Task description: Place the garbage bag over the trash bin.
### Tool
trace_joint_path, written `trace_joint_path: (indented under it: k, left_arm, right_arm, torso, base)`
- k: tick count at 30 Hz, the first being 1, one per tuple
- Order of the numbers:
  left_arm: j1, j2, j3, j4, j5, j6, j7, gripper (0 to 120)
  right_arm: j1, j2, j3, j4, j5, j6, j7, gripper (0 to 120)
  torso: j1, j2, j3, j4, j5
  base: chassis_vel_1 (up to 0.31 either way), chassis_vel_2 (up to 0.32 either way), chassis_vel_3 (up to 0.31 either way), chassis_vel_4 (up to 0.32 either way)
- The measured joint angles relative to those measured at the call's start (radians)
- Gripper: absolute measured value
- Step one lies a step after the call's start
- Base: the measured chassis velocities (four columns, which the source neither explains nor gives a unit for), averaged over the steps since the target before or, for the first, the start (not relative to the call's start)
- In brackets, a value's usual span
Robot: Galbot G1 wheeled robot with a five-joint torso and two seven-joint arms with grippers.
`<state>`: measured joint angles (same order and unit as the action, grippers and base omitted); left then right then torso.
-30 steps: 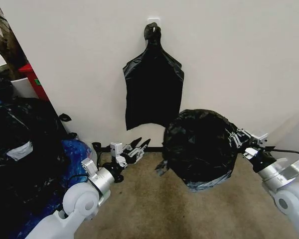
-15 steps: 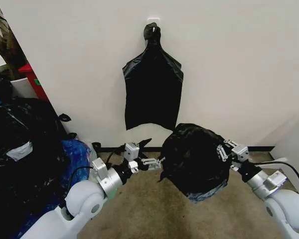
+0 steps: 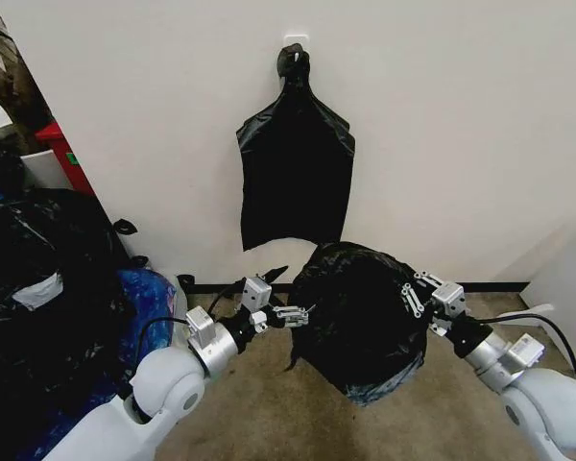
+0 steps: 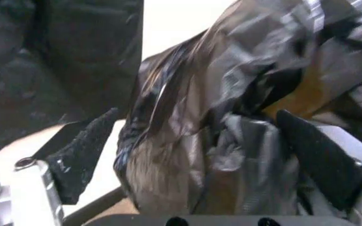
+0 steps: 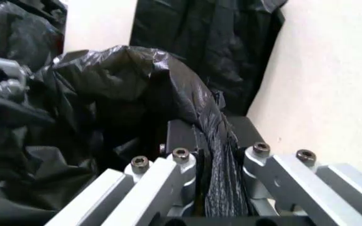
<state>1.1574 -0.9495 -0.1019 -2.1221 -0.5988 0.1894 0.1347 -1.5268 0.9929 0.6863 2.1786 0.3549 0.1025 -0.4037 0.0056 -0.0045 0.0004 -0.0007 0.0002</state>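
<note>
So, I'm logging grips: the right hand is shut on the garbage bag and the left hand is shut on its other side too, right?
Not quite. The left hand is open: in the left wrist view its fingers stand wide apart with the garbage bag between them, not clamped. The right hand is indeed shut on the bag, as the right wrist view shows.
</note>
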Motion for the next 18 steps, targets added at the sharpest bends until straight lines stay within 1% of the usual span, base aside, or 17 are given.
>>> trace_joint_path:
  k: [1,3,4,6,7,11,12,13,17,18]
  left_arm:
    - [0.001,0.0,0.003,0.0,0.0,0.003,-0.009,96]
    - [0.007,-0.002,0.016,-0.003,0.003,0.01,-0.029,85]
    - [0.008,-0.001,0.019,-0.004,0.004,0.01,-0.03,81]
    - [0.008,0.004,0.025,-0.005,0.006,0.01,-0.029,73]
    - [0.008,0.004,0.025,-0.005,0.006,0.01,-0.029,73]
    - [0.007,0.012,0.036,-0.005,0.005,0.01,-0.016,55]
    - [0.007,0.012,0.037,-0.005,0.005,0.01,-0.015,52]
    - [0.007,0.012,0.037,-0.005,0.005,0.01,-0.015,52]
    - [0.011,0.014,0.044,-0.007,0.005,0.009,-0.011,33]
    - [0.011,0.014,0.044,-0.007,0.005,0.009,-0.01,32]
  right_arm:
    - [-0.001,0.0,-0.001,0.003,0.0,0.0,0.0,4]
    - [-0.002,0.002,-0.001,0.018,-0.003,-0.002,0.0,4]
    - [-0.002,0.002,-0.001,0.024,-0.004,-0.003,0.0,4]
    - [-0.004,0.001,-0.002,0.034,-0.007,-0.004,0.0,4]
    - [-0.004,0.001,-0.002,0.034,-0.007,-0.004,0.0,4]
    - [-0.007,0.005,-0.012,0.058,-0.022,-0.004,0.0,4]
    - [-0.007,0.006,-0.014,0.061,-0.025,-0.004,0.0,4]
    - [-0.007,0.006,-0.014,0.061,-0.025,-0.004,0.0,4]
    - [-0.009,0.01,-0.016,0.068,-0.037,-0.004,0.001,4]
    - [-0.01,0.01,-0.016,0.069,-0.037,-0.004,0.001,4]
  torso:
    - [0.0,0.0,0.0,0.0,0.0]
    - [0.0,0.0,0.0,0.0002,-0.0001]
    - [0.0,0.0,0.0,0.0002,0.0]
    - [0.0,0.0,0.0,0.0001,-0.0001]
    - [0.0,0.0,0.0,0.0001,-0.0001]
    - [0.0,0.0,0.0,0.0001,-0.0001]
    - [0.0,0.0,0.0,0.0001,0.0]
    - [0.0,0.0,0.0,0.0001,0.0]
    - [0.0,0.0,0.0,0.0,0.0001]
    - [0.0,0.0,0.0,0.0001,0.0001]
  base:
    - [0.0,0.0,0.0,0.0]
    - [0.0,0.0,0.0,0.0]
    - [0.0,0.0,0.0,0.0]
    - [0.0,0.0,0.0,0.0]
    - [0.0,0.0,0.0,0.0]
    - [0.0,0.0,0.0,0.0]
    - [0.0,0.0,0.0,0.0]
    - [0.0,0.0,0.0,0.0]
    - [0.0,0.0,0.0,0.0]
    - [0.0,0.0,0.0,0.0]
